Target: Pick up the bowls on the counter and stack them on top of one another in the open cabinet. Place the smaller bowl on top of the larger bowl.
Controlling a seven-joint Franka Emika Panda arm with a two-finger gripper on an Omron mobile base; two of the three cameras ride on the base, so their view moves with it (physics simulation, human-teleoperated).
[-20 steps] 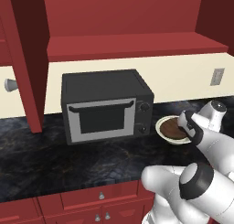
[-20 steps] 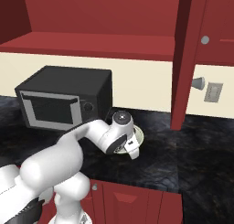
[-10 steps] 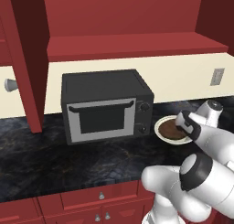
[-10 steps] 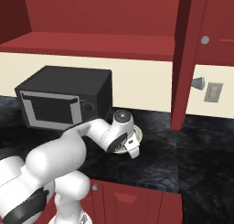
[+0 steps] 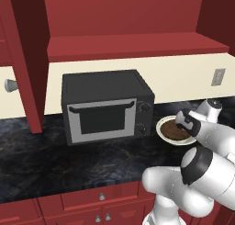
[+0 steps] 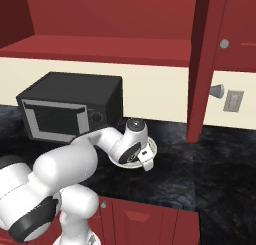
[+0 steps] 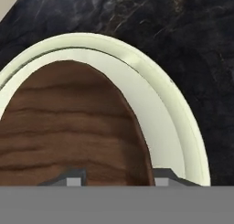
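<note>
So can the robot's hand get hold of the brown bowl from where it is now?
Probably yes. The gripper sits right over the brown bowl, which is nested in the cream bowl on the counter, its fingertips straddling the brown rim with nothing between.

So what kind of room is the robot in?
It looks like a kitchen. There's a microwave on a dark stone counter, red cabinets above, and bowls beside the microwave.

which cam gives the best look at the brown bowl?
Hand view: the brown bowl shows up close, wood grain visible, nested in the cream bowl. Left base view shows it small, partly behind the pincer. In right base view the arm blocks it.
</note>
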